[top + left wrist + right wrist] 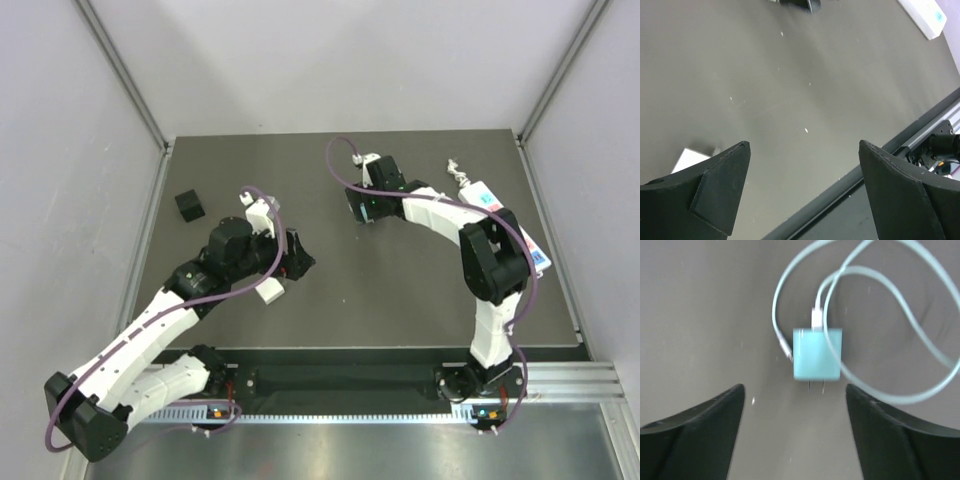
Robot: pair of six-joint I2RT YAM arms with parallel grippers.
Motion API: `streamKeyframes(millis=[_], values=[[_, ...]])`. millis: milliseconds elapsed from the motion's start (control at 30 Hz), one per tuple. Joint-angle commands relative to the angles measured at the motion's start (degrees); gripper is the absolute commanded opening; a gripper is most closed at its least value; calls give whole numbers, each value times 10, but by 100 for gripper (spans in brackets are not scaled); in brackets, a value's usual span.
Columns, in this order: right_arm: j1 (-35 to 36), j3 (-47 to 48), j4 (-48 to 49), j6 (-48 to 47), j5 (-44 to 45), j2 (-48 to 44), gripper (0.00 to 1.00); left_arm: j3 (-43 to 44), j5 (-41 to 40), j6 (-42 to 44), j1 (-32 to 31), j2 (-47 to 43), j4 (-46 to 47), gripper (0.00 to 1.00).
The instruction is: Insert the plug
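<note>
While the pale teal block plug [817, 360] lies loose on the dark grey counter [400, 300], centre of the right wrist view amid its looping pale cable [880, 305], you have grasping and inserting left to do. Your right end effector [795, 390] hangs released above it, your left end effector [804, 144] gapes empty, the white power strip [925, 17] sits upper right in the left wrist view, and no container shows.

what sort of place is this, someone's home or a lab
Most likely a robotics lab test cell: two arms bolted to a dark table, plain white panels in metal framing around it, and a teal plug and white power strip laid out.
</note>
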Motion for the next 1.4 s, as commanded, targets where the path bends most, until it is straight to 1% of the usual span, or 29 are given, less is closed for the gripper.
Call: streamKeyframes(millis=[0, 67, 100, 133, 267, 367, 433, 467, 500, 567, 600, 667, 733, 767, 833, 867, 900, 933, 967, 1000, 1033, 1067, 1100, 1133, 1233, 1267, 1300, 1367], values=[[-14, 50, 31, -31, -27, 29, 78, 24, 17, -22, 0, 5, 7, 93], [-19, 60, 40, -35, -28, 46, 74, 30, 21, -20, 0, 5, 7, 93], [-21, 60, 46, -39, -49, 51, 71, 34, 14, -15, 0, 5, -1, 93], [-24, 62, 49, -39, -51, 58, 71, 43, 11, -12, 0, 5, -7, 93], [-30, 85, 28, -40, -35, 93, 68, 56, -2, -2, -1, 0, -20, 94], [-29, 80, 31, -40, -33, 97, 63, 63, -1, -3, 0, 3, -21, 94], [-30, 76, 29, -40, -13, 96, 57, 62, 1, -7, 0, 7, -20, 94], [-30, 74, 28, -39, -11, 92, 55, 61, 2, -5, 0, 11, -19, 93], [-30, 73, 26, -35, -12, 88, 46, 56, 0, -5, 0, 11, -16, 93], [-30, 74, 11, -27, -12, 67, 36, 52, -3, -5, -1, 9, -13, 92], [-30, 74, -10, -9, -7, 57, 30, 51, -2, -5, -1, 9, -12, 92], [-30, 65, -29, 33, -5, 17, 26, 48, -4, -6, 0, 9, -9, 91], [-30, 35, -35, 57, -28, -16, 25, 39, -10, -13, -1, 9, 1, 91], [-30, 18, -29, 84, -51, -54, 24, 33, -10, -24, 0, 8, 21, 91], [-30, -40, 6, 118, -95, -93, 23, 11, -4, -35, 0, 6, 46, 89], [-29, -61, 18, 156, -107, -131, 23, 3, 0, -45, -1, 4, 61, 89], [-29, -81, 31, 176, -131, -150, 22, -14, 9, -48, 0, 4, 93, 89], [-29, -123, 66, 197, -145, -168, 21, -23, 13, -51, -1, 4, 109, 88], [-29, -147, 91, 247, -162, -203, 21, -31, 16, -55, 0, 3, 126, 88], [-29, -196, 125, 277, -200, -222, 21, -46, 19, -56, 0, 4, 163, 87], [-29, -221, 194, 311, -217, -238, 22, -52, 20, -59, 0, 5, 180, 87], [-29, -245, 239, 382, -233, -266, 22, -56, 23, -61, -1, 9, 197, 86], [-28, -267, 272, 418, -253, -278, 21, -62, 27, -62, -1, 14, 213, 86], [-23, -306, 326, 485, -254, -299, 20, -65, 33, -61, -2, 21, 252, 85], [-5, -363, 398, 562, -236, -327, 19, -72, 34, -56, -6, 37, 304, 85], [0, -373, 414, 603, -230, -341, 19, -73, 31, -50, -12, 48, 314, 84], [6, -380, 445, 620, -219, -348, 19, -76, 26, -48, -18, 53, 324, 84], [21, -397, 473, 664, -209, -358, 19, -81, 1, -35, -34, 64, 349, 84]])
